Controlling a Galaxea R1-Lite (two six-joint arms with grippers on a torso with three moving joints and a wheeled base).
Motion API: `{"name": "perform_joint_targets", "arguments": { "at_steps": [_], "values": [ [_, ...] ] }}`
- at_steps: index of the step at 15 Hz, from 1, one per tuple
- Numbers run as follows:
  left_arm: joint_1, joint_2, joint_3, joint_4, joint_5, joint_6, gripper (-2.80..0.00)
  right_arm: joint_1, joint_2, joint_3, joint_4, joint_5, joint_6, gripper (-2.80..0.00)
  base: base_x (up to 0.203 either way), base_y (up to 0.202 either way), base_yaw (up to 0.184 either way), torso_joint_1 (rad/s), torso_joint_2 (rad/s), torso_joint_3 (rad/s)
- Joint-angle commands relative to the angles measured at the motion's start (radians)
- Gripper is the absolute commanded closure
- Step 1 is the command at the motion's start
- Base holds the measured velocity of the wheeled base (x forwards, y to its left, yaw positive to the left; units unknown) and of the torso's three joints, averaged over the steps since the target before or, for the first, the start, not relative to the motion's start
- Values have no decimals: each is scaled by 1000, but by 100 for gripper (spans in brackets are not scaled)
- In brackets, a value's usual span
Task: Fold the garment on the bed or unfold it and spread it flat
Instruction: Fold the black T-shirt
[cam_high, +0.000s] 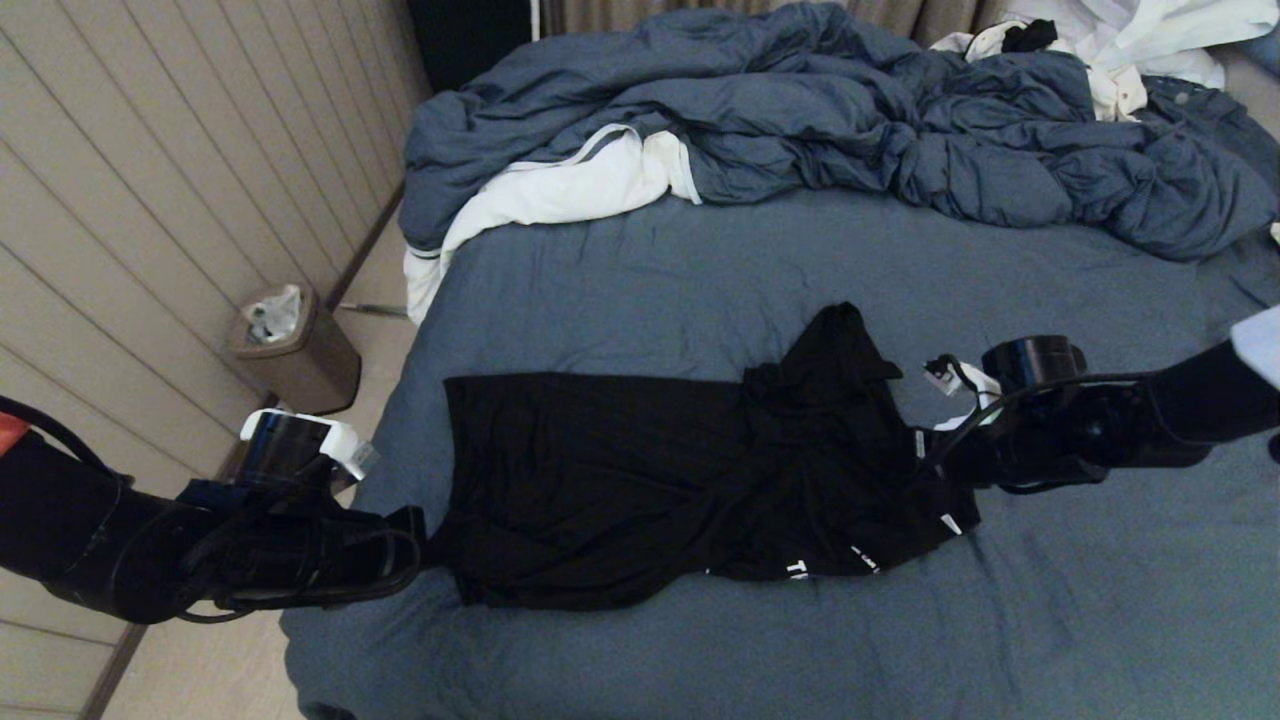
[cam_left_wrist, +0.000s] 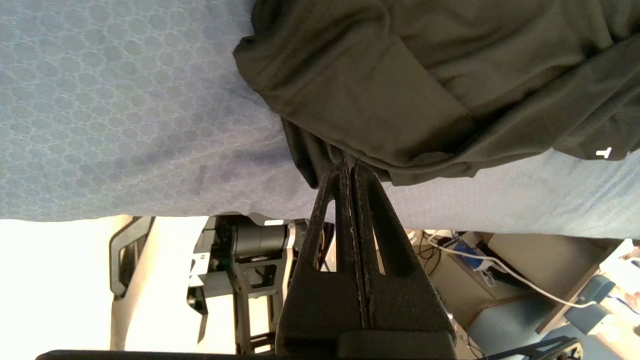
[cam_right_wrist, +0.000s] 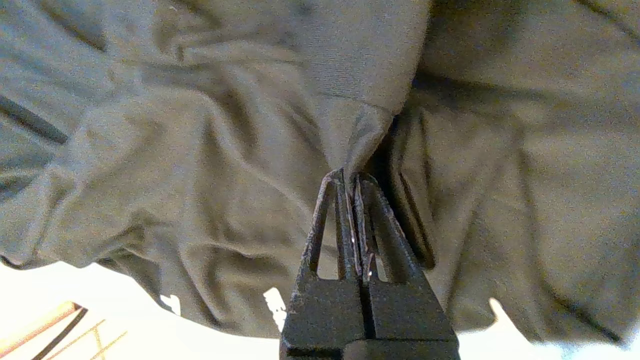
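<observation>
The black garment (cam_high: 640, 480) lies stretched across the near part of the bed (cam_high: 640, 290), flat toward its left end and bunched toward its right, with white lettering showing at its near right edge. My left gripper (cam_high: 425, 545) is at the garment's left near corner, shut on the fabric edge (cam_left_wrist: 350, 162). My right gripper (cam_high: 925, 455) is at the garment's right end, shut on a pinched fold of the cloth (cam_right_wrist: 348, 172). The garment (cam_right_wrist: 200, 150) fills the right wrist view.
A rumpled blue duvet (cam_high: 850, 120) with white lining lies across the far side of the bed. White clothes (cam_high: 1130, 40) are piled at the far right. A brown bin (cam_high: 295, 350) stands on the floor left of the bed, by the panelled wall.
</observation>
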Motion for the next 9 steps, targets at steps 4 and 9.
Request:
{"name": "perform_joint_targets", "arguments": {
  "at_steps": [4,9],
  "values": [
    [-4,0,0,-2,0,0,0,-75,-148,93,29,2,-66,0,0,0,0,0,0,0],
    [-4,-4,0,-3,1,0,0,-124,-325,167,311,3,-232,0,0,0,0,0,0,0]
  ]
}}
